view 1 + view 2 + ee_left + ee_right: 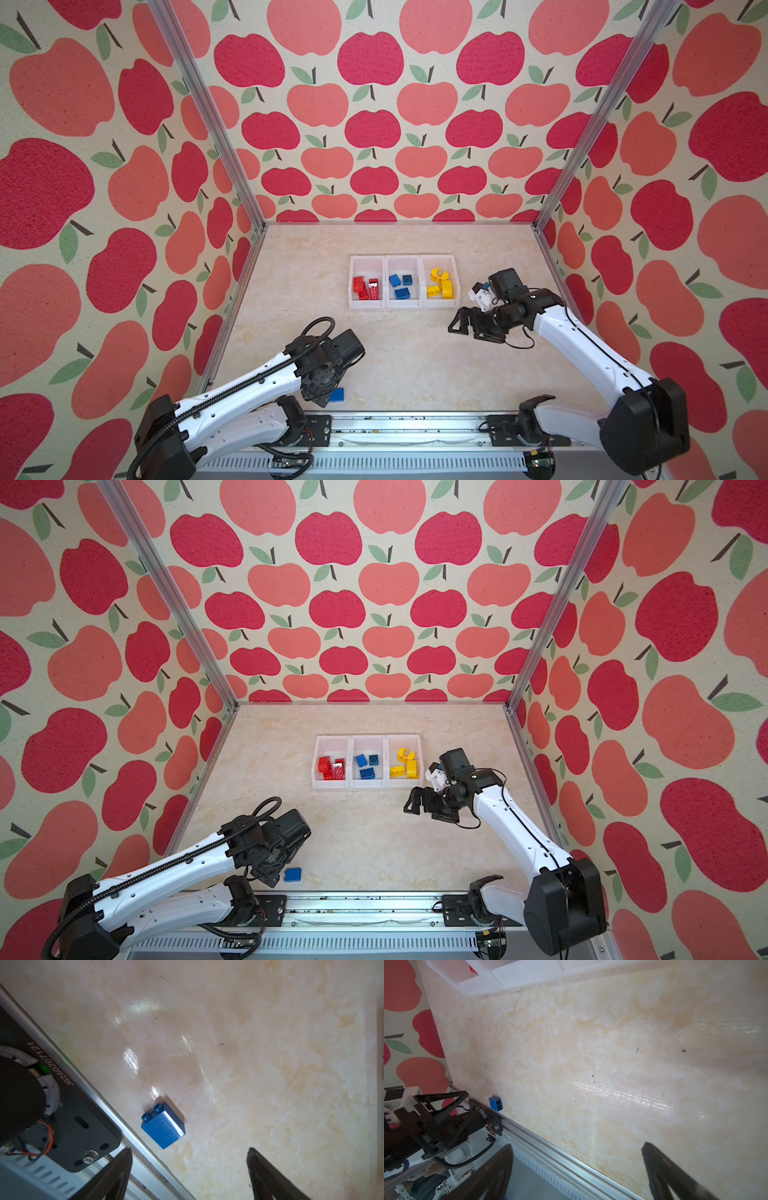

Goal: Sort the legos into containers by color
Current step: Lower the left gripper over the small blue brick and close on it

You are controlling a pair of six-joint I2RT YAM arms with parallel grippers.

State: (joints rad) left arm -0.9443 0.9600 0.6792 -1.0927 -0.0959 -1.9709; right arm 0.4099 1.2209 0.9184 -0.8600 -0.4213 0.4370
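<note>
Red and pink apples cover the walls (374, 124) all around, and the surface (395, 365) is shiny and cream, like marble. The left claw (189, 1150) is low over the surface, close to the metal rail (415, 430) at the near edge. Its two black fingers stand wide apart and nothing is between them. One blue brick (163, 1125) lies on the surface just past the tips of this claw, a little toward the rail, and no finger touches it. The brick lies on its side, so its two bumps point sideways and not up. The right claw (577, 1144) hangs above the surface, well apart from that brick. Its fingers are wide apart too, and it holds nothing. Three white bins (403, 305), joined in a row, sit well out ahead of the left claw and near the right claw. The bin nearest the right claw holds the yellow bricks (446, 289) and a round yellow piece (439, 274). The middle bin holds three blue bricks (401, 286). The bin farthest from the right claw holds the red bricks (365, 287).
</note>
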